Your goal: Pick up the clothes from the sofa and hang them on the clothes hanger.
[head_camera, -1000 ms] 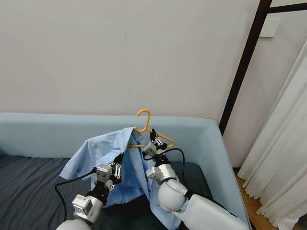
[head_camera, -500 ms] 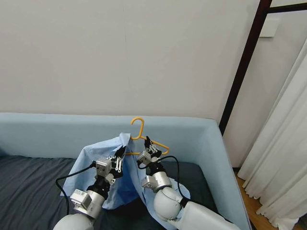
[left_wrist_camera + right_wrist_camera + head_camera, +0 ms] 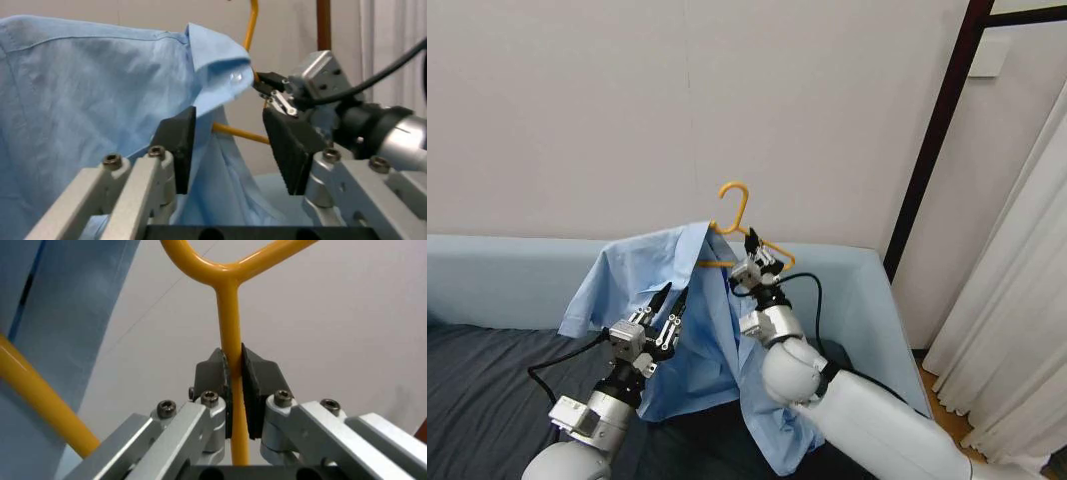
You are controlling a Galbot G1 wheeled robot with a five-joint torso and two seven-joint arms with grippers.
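Note:
A light blue shirt hangs draped over a yellow hanger, held up in front of the sofa back. My right gripper is shut on the hanger's wire just below the hook; the right wrist view shows the yellow hanger pinched between its pads, gripper. Lower and to the left, my left gripper stands open in front of the shirt's front panel. In the left wrist view the left gripper has nothing between its pads; the shirt collar and hanger arm lie just beyond.
The light blue sofa back and dark seat cushion lie below. A dark upright pole stands to the right, with a white curtain past it. The white wall is behind.
The right gripper has lifted the hanger and shirt higher and slightly right. The shirt now hangs more spread out. The left gripper has risen with it, and opened.

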